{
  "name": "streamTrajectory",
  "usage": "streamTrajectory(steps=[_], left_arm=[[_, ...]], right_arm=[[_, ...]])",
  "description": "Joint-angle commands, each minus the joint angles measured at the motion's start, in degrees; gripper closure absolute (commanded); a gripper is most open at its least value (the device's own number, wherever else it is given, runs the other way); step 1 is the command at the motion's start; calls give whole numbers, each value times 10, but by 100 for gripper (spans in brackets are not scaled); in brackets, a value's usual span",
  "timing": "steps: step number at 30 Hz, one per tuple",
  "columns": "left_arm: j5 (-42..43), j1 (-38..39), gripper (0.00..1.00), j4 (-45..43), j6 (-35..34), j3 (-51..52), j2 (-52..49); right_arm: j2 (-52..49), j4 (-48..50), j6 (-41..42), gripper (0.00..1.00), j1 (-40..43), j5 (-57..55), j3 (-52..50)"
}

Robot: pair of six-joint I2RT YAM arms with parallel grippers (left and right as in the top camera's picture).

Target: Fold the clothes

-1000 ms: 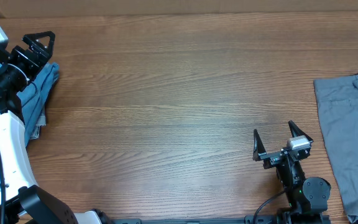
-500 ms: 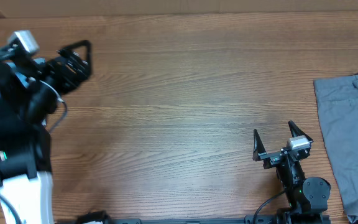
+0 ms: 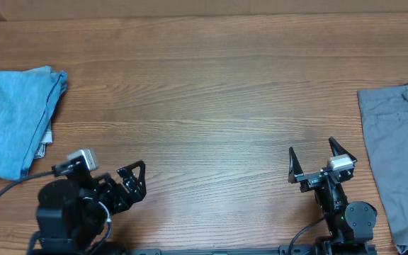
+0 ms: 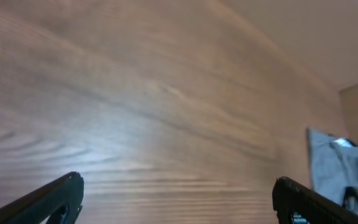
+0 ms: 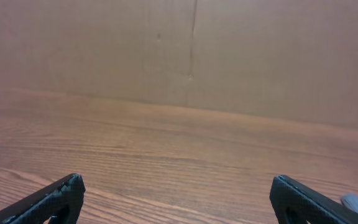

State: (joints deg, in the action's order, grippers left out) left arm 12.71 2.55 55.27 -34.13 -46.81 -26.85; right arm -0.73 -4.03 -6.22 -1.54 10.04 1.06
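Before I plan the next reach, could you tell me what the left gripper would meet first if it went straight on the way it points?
Probably only the table: the left gripper, open, points across bare wood. The grey trousers lie to the side of that line, though depth is unclear.

Wood-grain table (image 3: pixel 211 92) fills the overhead frame, grain running left to right. Right wrist view: plain brown back panel (image 5: pixel 104 43) across upper half, vertical seam near centre.
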Motion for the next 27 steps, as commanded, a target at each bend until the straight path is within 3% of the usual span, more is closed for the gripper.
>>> streamTrajectory(steps=[1, 3, 7, 13, 27], left_arm=[[-28, 2, 0, -131, 30, 108, 46], [-28, 2, 0, -315, 83, 207, 77], [-29, 2, 0, -506, 230, 305, 114], [-59, 2, 0, -528, 305, 357, 155], [-117, 2, 0, -539, 310, 463, 254]], right_arm=[[5, 3, 2, 0, 2, -6, -6], [6, 3, 2, 0, 2, -6, -6], [6, 3, 2, 0, 2, -6, -6], [6, 3, 2, 0, 2, -6, -6], [6, 3, 2, 0, 2, -6, -6]])
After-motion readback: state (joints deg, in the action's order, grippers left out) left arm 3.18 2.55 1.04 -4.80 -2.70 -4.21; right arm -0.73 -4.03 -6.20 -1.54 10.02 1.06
